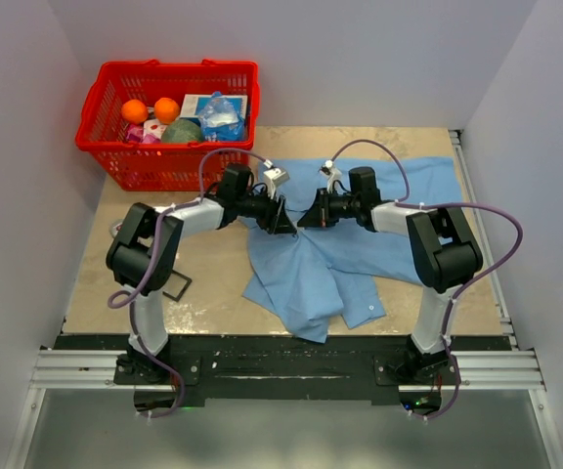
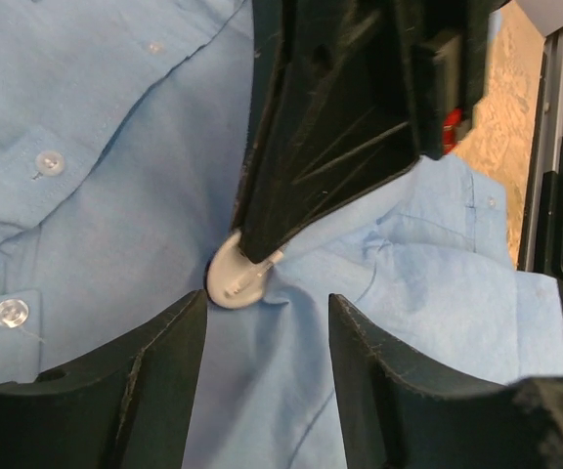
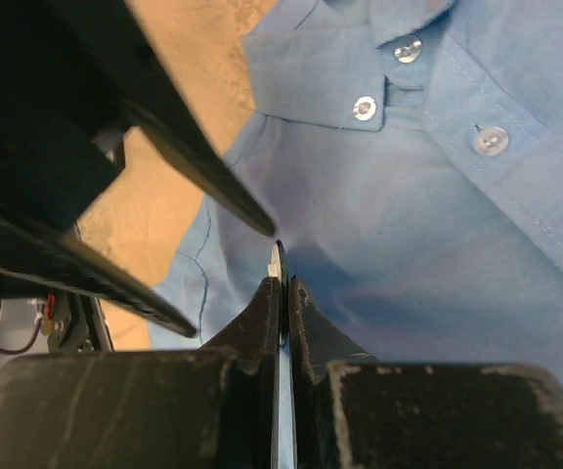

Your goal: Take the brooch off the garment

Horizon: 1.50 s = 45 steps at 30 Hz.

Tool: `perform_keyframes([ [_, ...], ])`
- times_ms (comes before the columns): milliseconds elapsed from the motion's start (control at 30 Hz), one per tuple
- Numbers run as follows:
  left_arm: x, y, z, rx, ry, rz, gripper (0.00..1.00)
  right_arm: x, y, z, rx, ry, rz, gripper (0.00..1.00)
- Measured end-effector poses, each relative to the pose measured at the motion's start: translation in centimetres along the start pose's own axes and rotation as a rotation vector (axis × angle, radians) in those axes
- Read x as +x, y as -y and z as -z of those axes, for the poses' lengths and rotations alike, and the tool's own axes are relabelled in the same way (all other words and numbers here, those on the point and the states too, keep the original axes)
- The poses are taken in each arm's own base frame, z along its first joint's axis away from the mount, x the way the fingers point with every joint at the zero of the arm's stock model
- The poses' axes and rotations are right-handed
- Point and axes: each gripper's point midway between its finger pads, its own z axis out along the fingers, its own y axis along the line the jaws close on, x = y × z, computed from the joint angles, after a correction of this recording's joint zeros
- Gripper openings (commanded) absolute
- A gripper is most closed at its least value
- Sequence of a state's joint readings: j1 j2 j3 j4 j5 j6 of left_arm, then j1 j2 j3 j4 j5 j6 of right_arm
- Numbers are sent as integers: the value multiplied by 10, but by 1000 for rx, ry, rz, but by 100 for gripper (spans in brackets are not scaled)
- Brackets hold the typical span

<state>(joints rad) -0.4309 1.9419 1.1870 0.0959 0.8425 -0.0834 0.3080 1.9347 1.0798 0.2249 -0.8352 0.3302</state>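
Currently right end effector [image 3: 283,288] pinches brooch [image 2: 228,281], touching garment [image 2: 115,195].

Basket [image 1: 164,168] rear-L on table [image 1: 213,274], garment [image 1: 306,269] ctr, frame [image 1: 176,285] front-L

The right claw [image 2: 254,256] seems to pinch the pale brooch [image 2: 228,282] on the garment [image 2: 115,215].

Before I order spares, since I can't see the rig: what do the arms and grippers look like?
The left arm and right arm match: black joint housings, white links, a purplish-grey cable looping along each. The left gripper and right gripper are black, with tapered wedge-shaped fingers, ribbed outside.
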Motion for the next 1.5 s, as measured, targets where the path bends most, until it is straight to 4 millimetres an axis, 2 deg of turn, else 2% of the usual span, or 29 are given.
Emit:
perform_keyframes([
  [167,11,-12,-13,17,-31,-21,59,6,-2,1,-20,-25,31,0],
  [333,8,-20,-19,25,-31,-85,57,14,-1,3,-30,-60,70,0],
  [633,9,-12,-23,121,-43,-147,56,16,-1,5,-39,-92,126,0],
  [867,21,-12,-27,166,-65,-144,49,17,-4,6,-54,-95,131,0],
  [1267,16,-7,-30,204,-56,-155,39,17,-4,6,-54,-95,129,0],
  [1500,17,-6,-30,210,-57,-149,31,15,-4,5,-50,-90,106,0],
])
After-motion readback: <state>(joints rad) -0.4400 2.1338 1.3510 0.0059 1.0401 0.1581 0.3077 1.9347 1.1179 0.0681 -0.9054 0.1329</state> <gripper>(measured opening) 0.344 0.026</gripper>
